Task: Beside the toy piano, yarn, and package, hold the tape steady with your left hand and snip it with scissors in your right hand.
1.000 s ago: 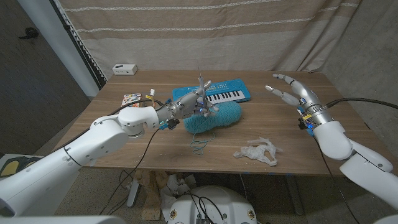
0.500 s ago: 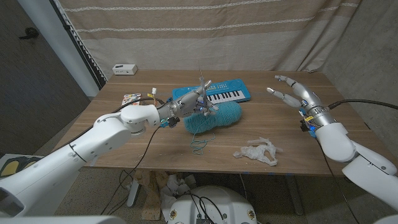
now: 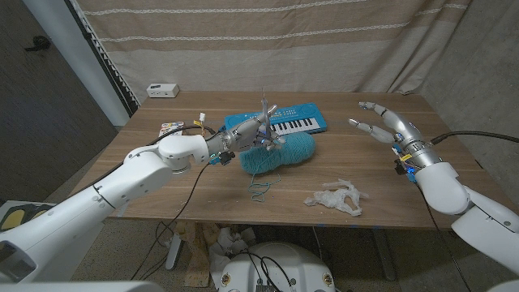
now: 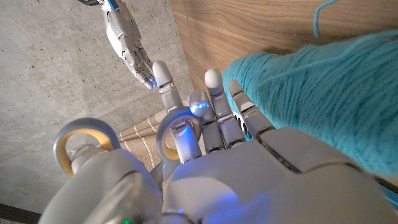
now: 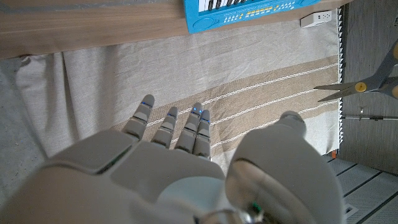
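**A:** Why are the scissors (image 3: 266, 120) in the left hand (image 3: 243, 138)? The task wants them in the right.

**B:** That's how it stands: the left hand grips them through the yellowish handle loops, blades pointing up, held over the teal yarn (image 3: 281, 153) in front of the toy piano (image 3: 280, 123). Likely lifted clear of the yarn so they can be passed across, though that's my guess.

**A:** And the right hand (image 3: 383, 123)?

**B:** Released, fingers spread, raised above the counter (image 3: 211, 182) well away to the right with nothing in it. It looks ready to receive.

**A:** Where's the tape?

**B:** I can't pick it out with confidence. The crumpled white plastic (image 3: 336, 197) near the front edge may be it or the package; a small colourful pack (image 3: 172, 128) lies at the left.
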`<state>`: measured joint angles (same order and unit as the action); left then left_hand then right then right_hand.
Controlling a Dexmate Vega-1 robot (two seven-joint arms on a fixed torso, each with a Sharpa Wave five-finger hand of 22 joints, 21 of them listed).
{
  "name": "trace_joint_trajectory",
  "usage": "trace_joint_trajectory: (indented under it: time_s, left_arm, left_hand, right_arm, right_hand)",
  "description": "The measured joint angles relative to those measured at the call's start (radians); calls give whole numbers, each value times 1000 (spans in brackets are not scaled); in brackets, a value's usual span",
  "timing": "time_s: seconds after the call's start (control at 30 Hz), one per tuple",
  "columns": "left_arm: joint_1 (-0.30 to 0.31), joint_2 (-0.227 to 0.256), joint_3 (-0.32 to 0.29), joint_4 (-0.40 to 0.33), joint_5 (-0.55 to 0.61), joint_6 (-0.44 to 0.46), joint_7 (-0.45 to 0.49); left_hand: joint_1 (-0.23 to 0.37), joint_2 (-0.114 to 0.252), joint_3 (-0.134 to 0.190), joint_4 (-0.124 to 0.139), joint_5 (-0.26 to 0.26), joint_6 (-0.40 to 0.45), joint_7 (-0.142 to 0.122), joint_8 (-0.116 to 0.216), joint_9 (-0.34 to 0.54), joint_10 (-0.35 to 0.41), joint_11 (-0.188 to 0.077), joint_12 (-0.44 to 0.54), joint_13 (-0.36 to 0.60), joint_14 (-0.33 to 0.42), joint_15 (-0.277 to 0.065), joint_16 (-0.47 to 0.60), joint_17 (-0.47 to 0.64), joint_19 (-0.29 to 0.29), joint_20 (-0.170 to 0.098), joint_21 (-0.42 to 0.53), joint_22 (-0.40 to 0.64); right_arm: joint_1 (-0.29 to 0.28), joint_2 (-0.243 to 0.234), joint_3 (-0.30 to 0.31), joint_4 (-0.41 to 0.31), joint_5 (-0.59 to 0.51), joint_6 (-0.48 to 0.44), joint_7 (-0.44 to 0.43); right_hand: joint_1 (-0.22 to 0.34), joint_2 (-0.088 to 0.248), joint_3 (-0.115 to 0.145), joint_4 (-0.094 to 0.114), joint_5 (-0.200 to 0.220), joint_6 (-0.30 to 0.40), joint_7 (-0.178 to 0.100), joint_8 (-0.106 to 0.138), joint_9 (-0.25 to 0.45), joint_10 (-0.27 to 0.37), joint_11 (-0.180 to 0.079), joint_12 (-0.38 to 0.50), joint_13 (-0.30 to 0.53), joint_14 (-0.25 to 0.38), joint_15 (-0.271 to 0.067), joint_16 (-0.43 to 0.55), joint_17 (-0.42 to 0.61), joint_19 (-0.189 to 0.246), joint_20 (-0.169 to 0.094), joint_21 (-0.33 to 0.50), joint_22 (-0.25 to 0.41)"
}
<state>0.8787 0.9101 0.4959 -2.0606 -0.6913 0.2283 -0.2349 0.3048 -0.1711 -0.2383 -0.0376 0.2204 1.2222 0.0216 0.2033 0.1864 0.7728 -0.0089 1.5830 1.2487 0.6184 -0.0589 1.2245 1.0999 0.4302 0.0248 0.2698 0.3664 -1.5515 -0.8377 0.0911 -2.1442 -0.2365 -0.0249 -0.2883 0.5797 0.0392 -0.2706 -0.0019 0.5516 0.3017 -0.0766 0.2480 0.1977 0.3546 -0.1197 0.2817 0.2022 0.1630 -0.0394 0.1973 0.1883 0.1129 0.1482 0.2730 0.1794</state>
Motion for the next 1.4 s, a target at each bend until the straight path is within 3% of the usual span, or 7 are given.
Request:
trace_joint_trajectory:
  time_s: [0.13,0.37,0.53,0.97,1.17,1.4]
  left_arm:
    - [0,0,0,0,3,-4,-1]
    - [5,0,1,0,5,-7,-2]
    - [11,0,1,-3,6,-9,-1]
    - [21,1,1,-7,2,-13,-1]
    - [24,2,0,-8,-6,-14,-4]
    - [28,4,-1,-10,-18,-14,-14]
  left_hand:
    - [1,1,0,0,0,0,0,-4,0,0,0,0,0,0,0,0,-2,-2,-2,0,0]
    - [1,1,0,0,6,0,0,-4,0,0,0,-1,0,0,0,0,-3,-6,-5,0,0]
    - [1,1,0,0,7,3,-3,-4,0,9,9,-1,0,0,0,0,-5,-5,-5,0,0]
    - [1,1,0,0,7,3,-3,-4,0,15,14,0,0,20,1,-1,-9,-5,-5,-4,3]
    - [4,4,0,0,7,3,-3,-4,0,14,14,0,0,20,2,-1,-12,-5,-5,-4,3]
    - [5,5,0,0,7,3,-3,-4,0,14,14,0,0,20,2,-1,-12,-5,-5,-4,3]
  right_arm:
    - [-16,2,11,-10,-6,-2,13]
    - [-42,0,34,-23,-16,-9,47]
    - [-63,-4,52,-32,-33,-15,70]
    - [-113,7,93,-57,-81,-29,111]
    - [-138,12,118,-58,-93,-10,126]
    - [-154,21,144,-57,-108,38,174]
  right_hand:
    - [10,6,6,-6,11,27,0,8,0,34,10,12,0,11,0,0,0,11,0,-3,0]
    - [25,10,6,-14,15,41,0,11,0,35,11,12,0,12,-2,0,0,11,0,-7,0]
    - [61,14,21,-29,22,56,3,15,0,51,2,19,0,24,1,0,-1,29,-3,-7,0]
    - [99,20,30,-53,36,72,-6,15,0,73,-9,27,-2,36,0,0,-2,44,-6,-7,0]
    - [110,19,32,-59,37,88,-15,19,0,85,-21,33,-2,45,1,0,-2,50,-7,-11,0]
    - [122,20,30,-62,41,93,-9,19,0,90,-16,33,-2,48,-2,0,-2,50,-7,-12,0]
